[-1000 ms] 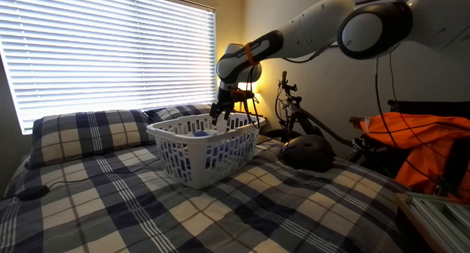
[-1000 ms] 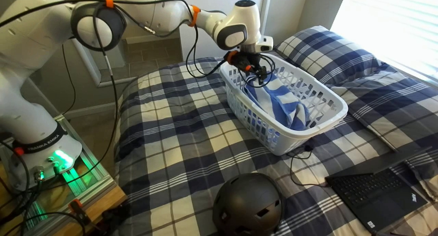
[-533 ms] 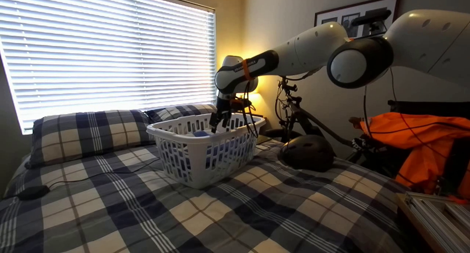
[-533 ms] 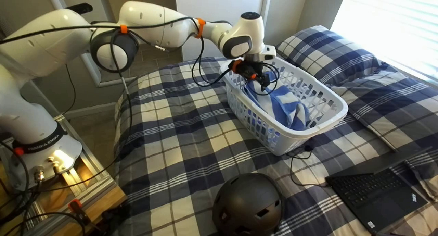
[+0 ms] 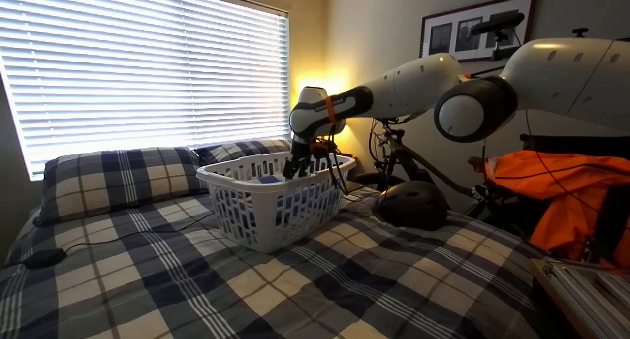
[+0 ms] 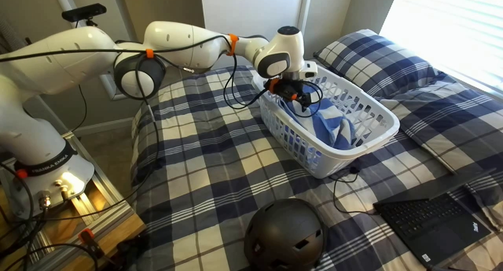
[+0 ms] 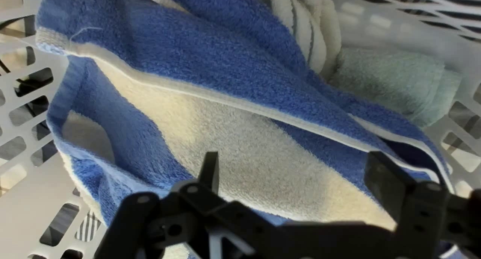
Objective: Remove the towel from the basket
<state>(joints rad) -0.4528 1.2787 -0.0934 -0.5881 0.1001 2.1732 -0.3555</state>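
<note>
At six o'clock in the wrist view, your spread hand (image 7: 295, 167) hides part of the towel (image 7: 225, 59) — inside the basket (image 7: 24, 219).

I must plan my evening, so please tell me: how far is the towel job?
Done: the open claw is over the striped towel. In hand: the grasp, probably; its fingers stand apart. Left: closing and lifting, since the towel lies inside the basket.
</note>
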